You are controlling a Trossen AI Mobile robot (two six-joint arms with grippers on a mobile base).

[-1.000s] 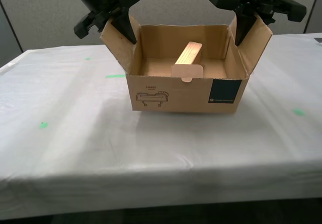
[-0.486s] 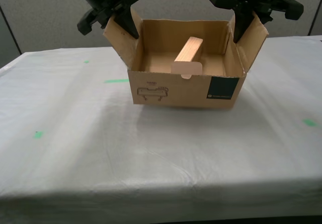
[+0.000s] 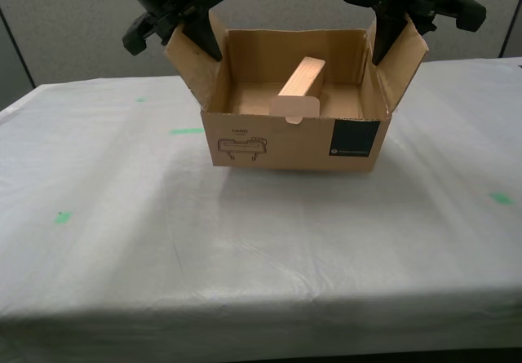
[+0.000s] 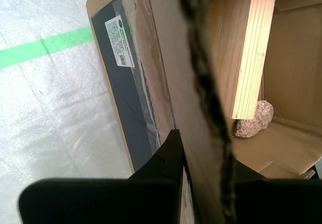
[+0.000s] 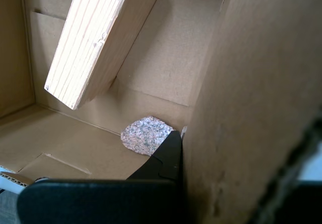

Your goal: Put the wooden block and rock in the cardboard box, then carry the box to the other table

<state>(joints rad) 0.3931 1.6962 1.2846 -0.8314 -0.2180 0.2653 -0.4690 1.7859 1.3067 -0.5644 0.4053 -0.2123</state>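
The cardboard box [image 3: 277,139] is over the far middle of the other table [image 3: 245,241], the one with the white cloth. Whether its base touches the cloth I cannot tell. My first gripper [image 3: 204,49] is shut on the side flap at the exterior view's left. My second gripper [image 3: 383,45] is shut on the flap at the exterior view's right. Inside, the wooden block [image 3: 300,77] leans tilted. In the first wrist view the rock [image 5: 146,135] lies on the box floor under the block [image 5: 90,38], close to my first gripper [image 5: 201,158]. The second wrist view shows the rock [image 4: 254,121], the block [image 4: 246,53] and my second gripper [image 4: 201,153].
Green tape marks [image 3: 188,130] [image 3: 61,216] [image 3: 502,198] dot the wrinkled cloth. A green strip [image 4: 45,48] runs beside the box's dark label. The table's front edge [image 3: 261,306] crosses the exterior view's bottom. A grey partition wall [image 3: 65,20] stands behind the table.
The camera moved first, so the cloth and tape marks shifted. Then the box, held by both grippers, drifted slightly toward the exterior view's left and farther away.
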